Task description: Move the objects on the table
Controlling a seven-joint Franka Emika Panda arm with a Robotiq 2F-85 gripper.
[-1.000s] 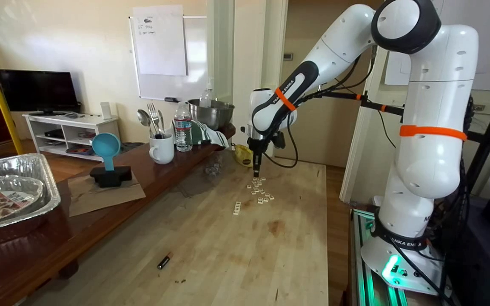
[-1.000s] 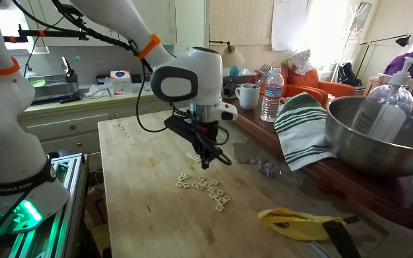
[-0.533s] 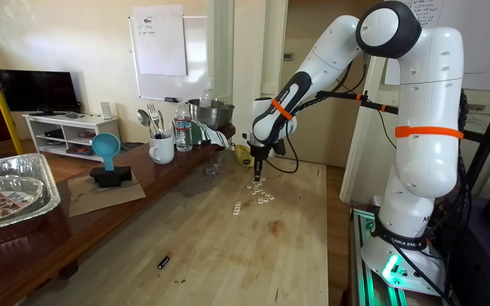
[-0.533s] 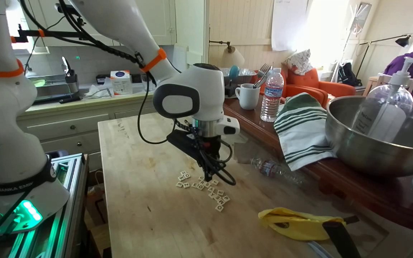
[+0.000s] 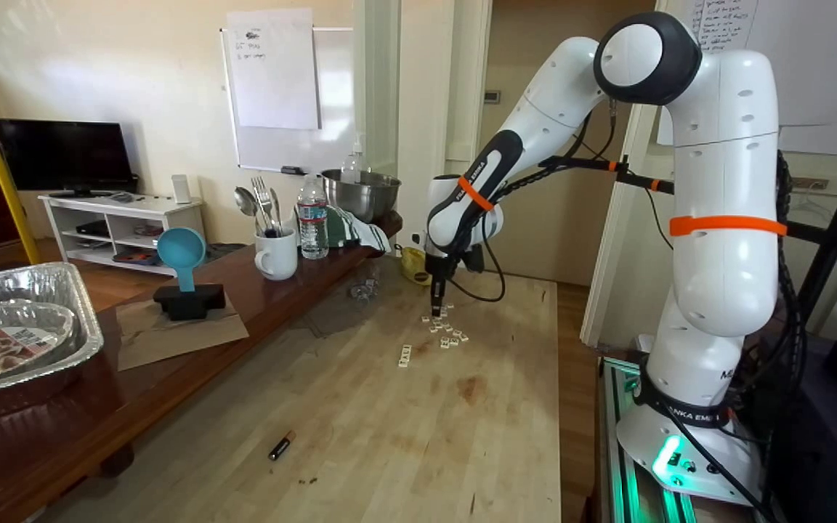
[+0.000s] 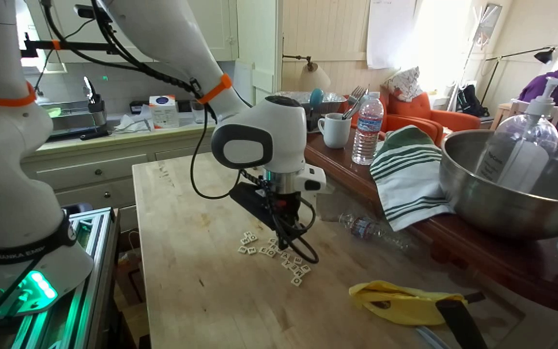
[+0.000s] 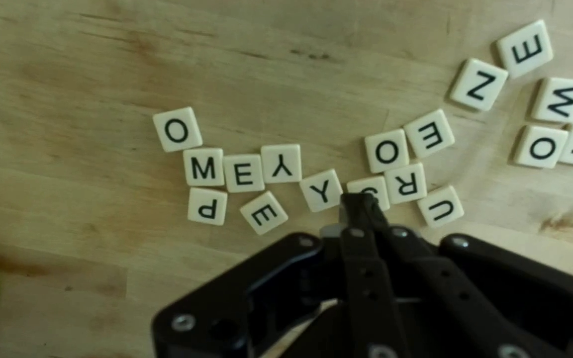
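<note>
Seventeen small square cream tiles with black letters (image 7: 243,173) show in the wrist view, lying flat in loose clusters on the long table with a light-brown wooden plank top (image 5: 491,450). Over them the black two-fingered gripper (image 7: 360,203) points down, its jaws drawn together to a narrow tip that partly covers one tile; whether it touches that tile I cannot tell. In an exterior view, a short straight row of tiles (image 5: 405,356) lies near the clusters, and a black-and-copper cylindrical battery (image 5: 282,445) lies well apart from them. A yellow pouch (image 6: 400,303) marked with a dark oval and a clear plastic bottle (image 6: 364,228) on its side also lie on the table. Just beside it, a dark reddish-brown wooden tabletop (image 5: 106,407) bears a white ceramic mug (image 5: 277,256) with metal cutlery (image 5: 261,200) standing in it and a round stainless-steel bowl (image 6: 497,213).
</note>
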